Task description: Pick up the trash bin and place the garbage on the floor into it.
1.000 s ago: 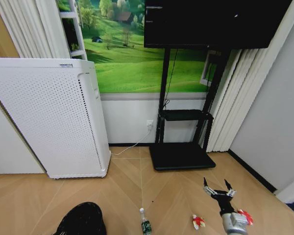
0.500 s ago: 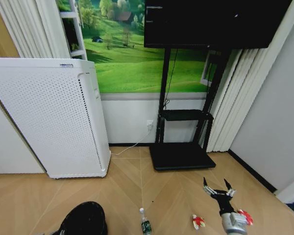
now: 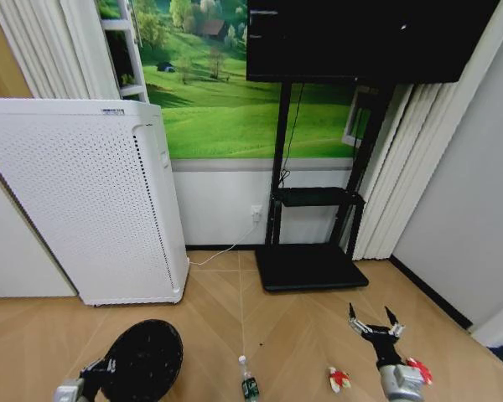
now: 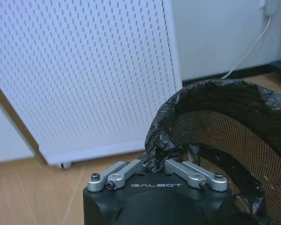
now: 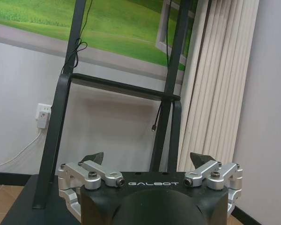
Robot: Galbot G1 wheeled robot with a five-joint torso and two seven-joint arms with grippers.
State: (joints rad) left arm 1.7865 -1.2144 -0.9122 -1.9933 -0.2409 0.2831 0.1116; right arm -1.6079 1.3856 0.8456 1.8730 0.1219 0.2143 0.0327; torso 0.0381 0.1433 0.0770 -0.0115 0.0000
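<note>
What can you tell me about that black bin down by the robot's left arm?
The trash bin is small, round and black, with mesh-looking walls and a crinkled black liner bag folded over its rim. It sits low at the left of the head view, its open mouth towards the camera, in front of a white perforated appliance. The left gripper has its jaws closed on the rim and liner. Whether its base touches the floor cannot be told.

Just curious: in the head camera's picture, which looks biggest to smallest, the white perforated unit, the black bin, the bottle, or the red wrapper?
1. White perforated unit
2. Trash bin
3. Bottle and red wrapper: too close to rank; the picture's edge crops the bottle.
</note>
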